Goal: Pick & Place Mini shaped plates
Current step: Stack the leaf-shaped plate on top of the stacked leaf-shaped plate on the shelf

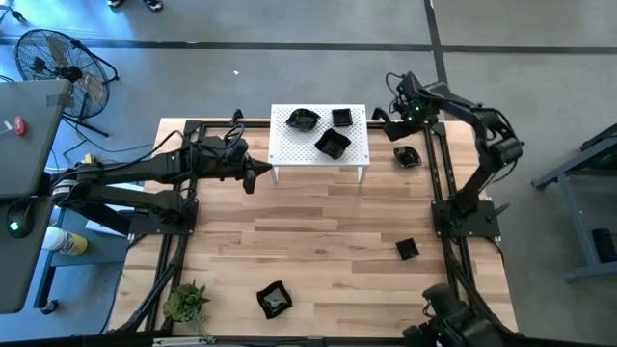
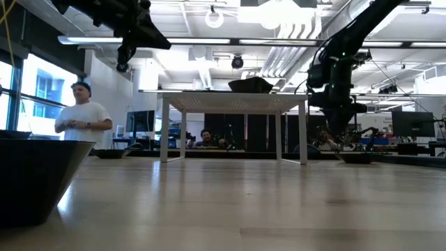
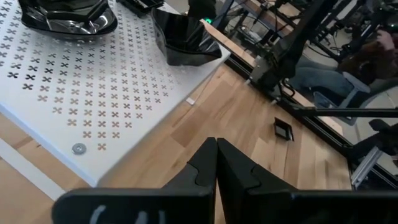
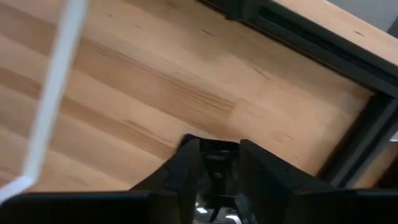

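Observation:
Three glossy black mini plates (image 1: 302,120), (image 1: 341,118), (image 1: 334,144) sit on the white perforated rack (image 1: 289,149). Three more rest on the wooden table: one right of the rack (image 1: 407,156), one near the right rail (image 1: 407,250), one near the front edge (image 1: 275,300). My left gripper (image 1: 253,178) hovers shut just off the rack's left near corner, holding nothing (image 3: 216,149). My right gripper (image 1: 381,118) hangs beside the rack's right edge, pointing down at the table, with nothing between its fingers (image 4: 216,155). My right gripper has a small glossy black plate (image 4: 214,152) below its two fingers, which come from above and point down. The plate rests on the table. The fingers hide part of the plate.
A small green plant (image 1: 186,302) stands at the near left corner. Dark frame rails (image 1: 439,183) run along both table sides. A person (image 2: 82,118) stands beyond the table. Bare wood lies between the rack and the front edge.

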Available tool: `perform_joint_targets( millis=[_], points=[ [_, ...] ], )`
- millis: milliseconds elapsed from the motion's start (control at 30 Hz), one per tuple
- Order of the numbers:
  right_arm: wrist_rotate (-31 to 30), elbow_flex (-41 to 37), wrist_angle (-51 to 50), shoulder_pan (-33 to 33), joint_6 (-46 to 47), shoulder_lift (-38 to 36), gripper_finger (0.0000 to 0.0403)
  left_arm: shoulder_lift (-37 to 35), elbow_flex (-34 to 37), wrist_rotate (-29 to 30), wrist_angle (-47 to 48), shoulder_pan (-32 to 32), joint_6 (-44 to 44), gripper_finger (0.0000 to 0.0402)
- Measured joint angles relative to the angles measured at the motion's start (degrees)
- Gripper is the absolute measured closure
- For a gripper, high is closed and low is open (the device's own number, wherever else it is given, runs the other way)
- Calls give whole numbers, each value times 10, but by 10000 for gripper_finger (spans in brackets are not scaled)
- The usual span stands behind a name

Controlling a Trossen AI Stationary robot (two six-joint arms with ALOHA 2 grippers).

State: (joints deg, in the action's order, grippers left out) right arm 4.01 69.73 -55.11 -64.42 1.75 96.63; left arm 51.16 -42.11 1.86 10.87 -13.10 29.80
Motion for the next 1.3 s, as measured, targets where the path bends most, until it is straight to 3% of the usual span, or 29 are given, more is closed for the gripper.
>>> perform_joint_targets(
  millis=[433, 667, 1067, 1300],
  points=[
    [-19, 24, -33, -36, -89, 49, 276, 0, 0, 0, 14, 0, -24, 401],
    [4, 49, -61, -41, -136, 67, 276, 0, 0, -16, 14, 0, -30, 401],
    [-47, 49, -63, -16, -180, 77, 275, 0, 0, -30, 15, 0, -30, 401],
    [-54, 43, -62, -15, -190, 77, 224, 0, 0, -30, 15, 0, -30, 401]
  ],
)
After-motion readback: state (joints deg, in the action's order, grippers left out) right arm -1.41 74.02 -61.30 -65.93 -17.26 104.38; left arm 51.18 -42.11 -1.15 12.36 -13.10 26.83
